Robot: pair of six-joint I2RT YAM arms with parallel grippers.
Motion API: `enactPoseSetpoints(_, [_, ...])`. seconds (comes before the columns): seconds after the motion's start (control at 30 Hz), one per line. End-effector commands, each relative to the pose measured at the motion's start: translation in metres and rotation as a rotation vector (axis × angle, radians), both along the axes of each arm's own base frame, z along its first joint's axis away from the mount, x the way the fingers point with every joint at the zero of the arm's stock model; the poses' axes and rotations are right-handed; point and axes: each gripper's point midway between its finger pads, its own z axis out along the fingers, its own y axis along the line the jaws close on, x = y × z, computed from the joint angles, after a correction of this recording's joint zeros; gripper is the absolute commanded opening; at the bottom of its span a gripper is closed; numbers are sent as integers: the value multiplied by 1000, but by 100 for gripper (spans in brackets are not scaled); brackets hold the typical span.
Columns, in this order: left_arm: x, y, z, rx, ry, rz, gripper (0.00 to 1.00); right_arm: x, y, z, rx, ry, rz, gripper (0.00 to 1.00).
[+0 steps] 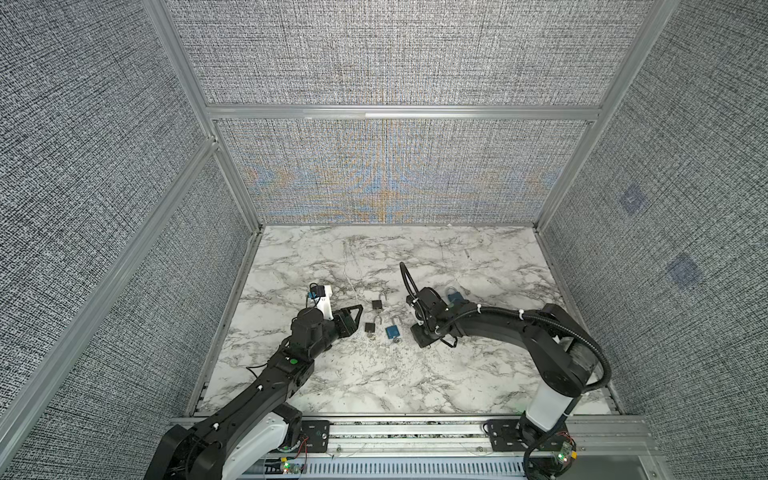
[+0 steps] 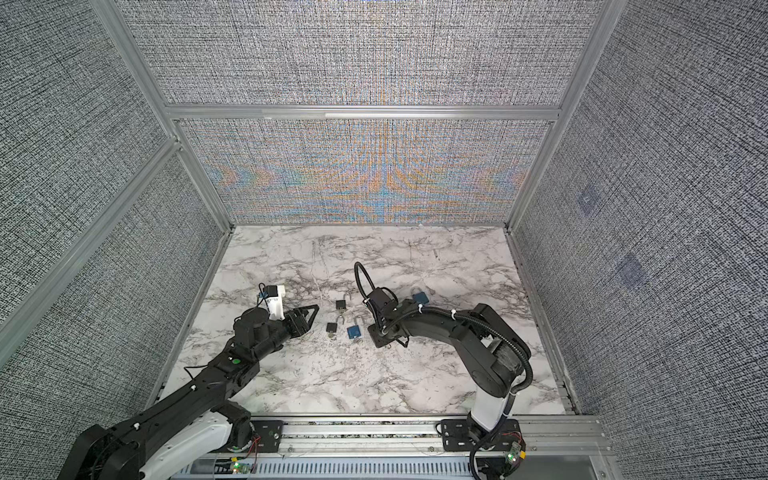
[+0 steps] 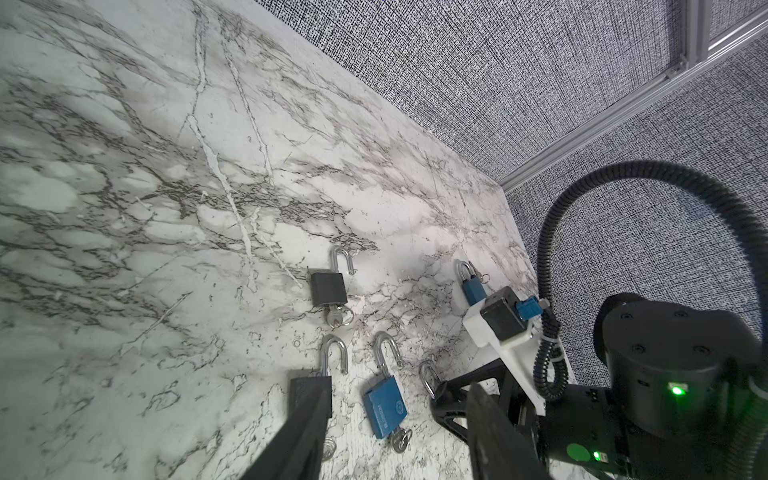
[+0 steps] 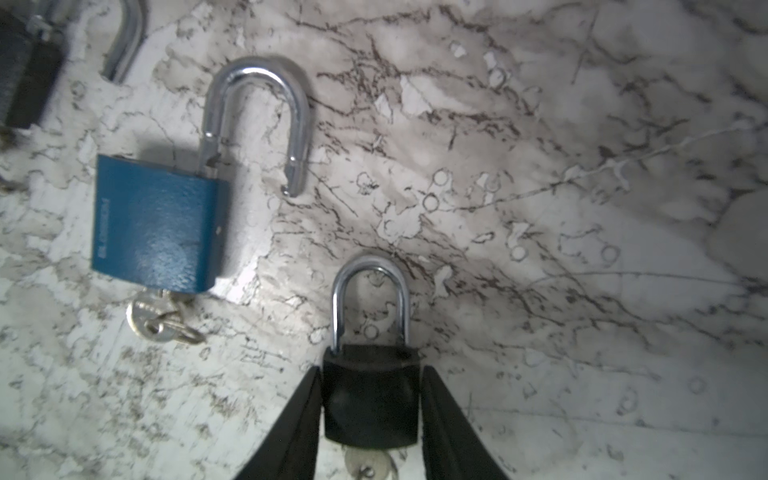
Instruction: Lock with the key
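In the right wrist view a small black padlock (image 4: 371,399) lies on the marble with its shackle (image 4: 370,291) down in the body and a key (image 4: 368,461) in its base. My right gripper (image 4: 371,405) is closing on its body, one finger against each side. Both top views hide this padlock under the right gripper (image 1: 432,338) (image 2: 388,336). My left gripper (image 1: 359,318) (image 3: 392,384) hovers open and empty to the left, and between the grippers lies a blue padlock (image 3: 384,409) (image 1: 392,331) with a raised shackle and a key (image 3: 401,438).
Two black padlocks (image 1: 377,305) (image 1: 369,327) with raised shackles lie between the grippers, the nearer one partly behind my left finger (image 3: 307,415). Another blue padlock (image 1: 455,296) lies behind the right wrist. Fabric walls enclose the marble table (image 1: 374,382).
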Motion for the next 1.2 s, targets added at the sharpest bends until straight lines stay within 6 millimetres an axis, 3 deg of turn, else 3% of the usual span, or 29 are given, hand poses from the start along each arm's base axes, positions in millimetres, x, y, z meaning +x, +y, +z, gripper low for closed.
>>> enactPoseSetpoints(0.0, [3,-2,10,-14,-33,-5,56,-6,-5,-5,-21,21,-11,32])
enactPoseSetpoints(0.37, [12,-10,3,73,24,-45,53,1,1,24,37,-30,-26,24])
enactPoseSetpoints(0.7, [16,-51,-16,-3,123,-230,46,4,8,56,101,-72,-24,22])
enactPoseSetpoints(1.17, [8,-101,-19,-113,154,-434,46,5,16,89,174,-114,-19,21])
